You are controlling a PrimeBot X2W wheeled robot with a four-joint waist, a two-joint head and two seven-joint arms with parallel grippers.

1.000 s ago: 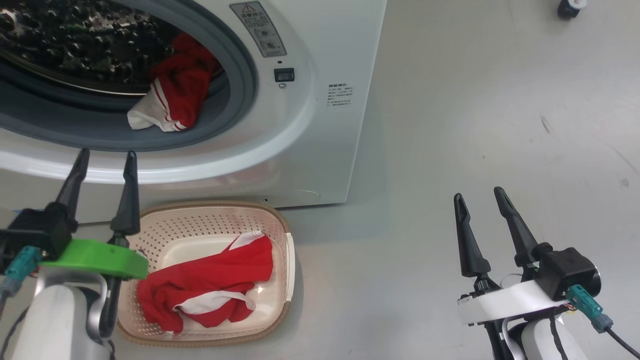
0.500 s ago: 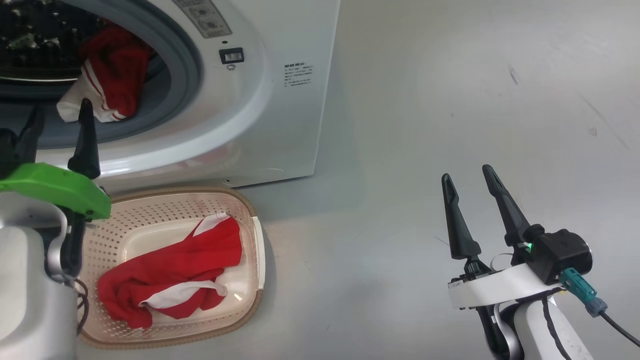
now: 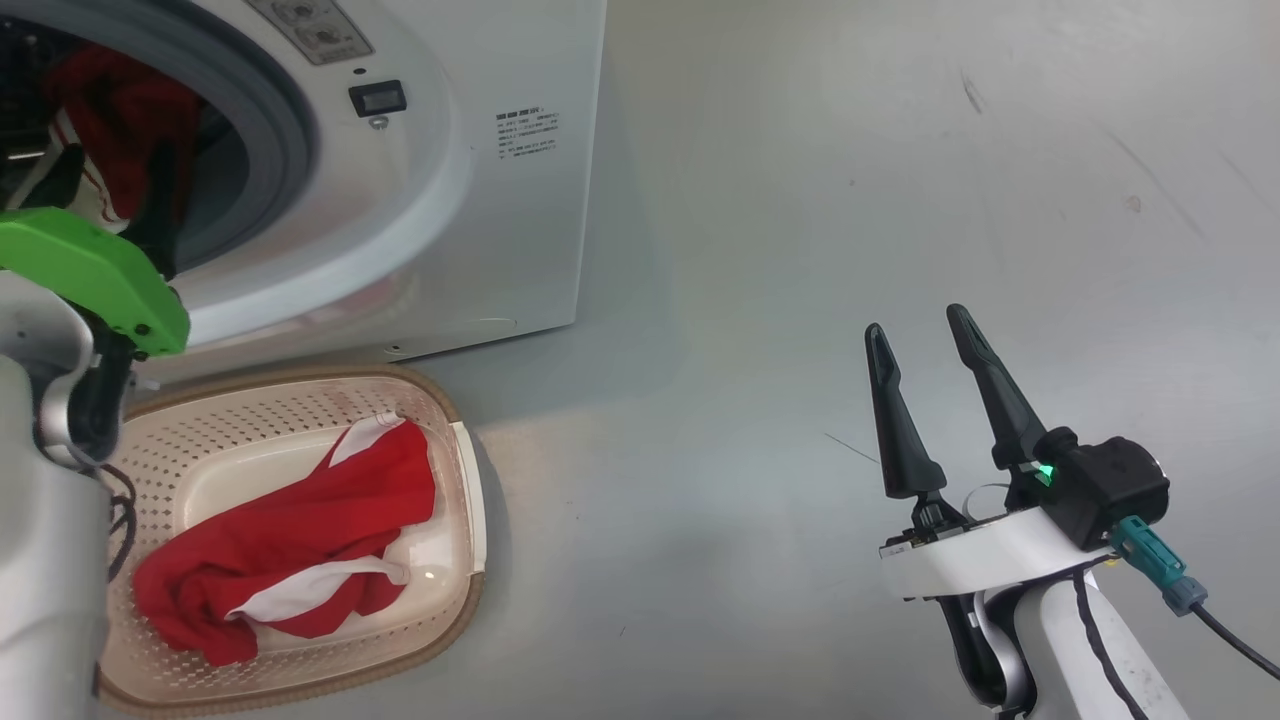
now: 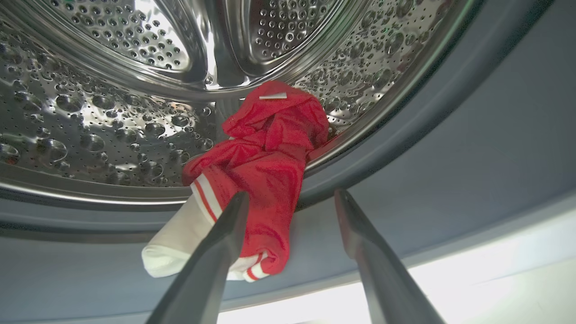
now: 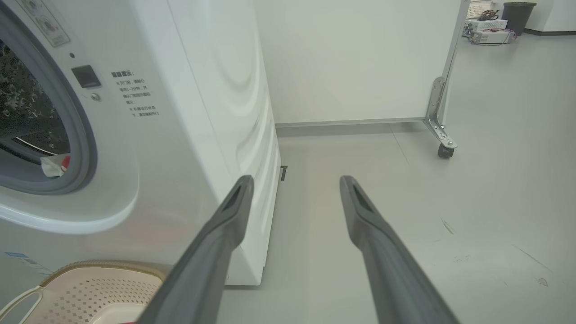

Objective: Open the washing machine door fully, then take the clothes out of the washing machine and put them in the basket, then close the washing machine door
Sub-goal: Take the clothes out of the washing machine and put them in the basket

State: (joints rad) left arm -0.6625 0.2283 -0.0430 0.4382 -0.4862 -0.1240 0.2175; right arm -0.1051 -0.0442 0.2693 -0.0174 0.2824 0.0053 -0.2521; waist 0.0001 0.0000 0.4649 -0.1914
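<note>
Left fingers (image 4: 220, 252) have pushed forward to the washing machine (image 3: 500, 230) mouth, spread open just short of the clothes (image 4: 270, 148) draped over the gasket (image 4: 405, 157). A red garment (image 3: 290, 545) lies in the basket (image 3: 470, 500). Right fingers (image 3: 900, 440) hang open, empty. A grasp looks likely next.

Scuffed grey floor (image 3: 900, 200) meets a white wheeled partition (image 5: 351, 58).

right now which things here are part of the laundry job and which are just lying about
Part of the job:
washing machine
red garment at the drum's lip
basket
red garment in the basket
left gripper, open at the drum
right gripper, open over the floor

Just lying about:
wheeled white panel
dark bin
pale box beside the bin
</note>
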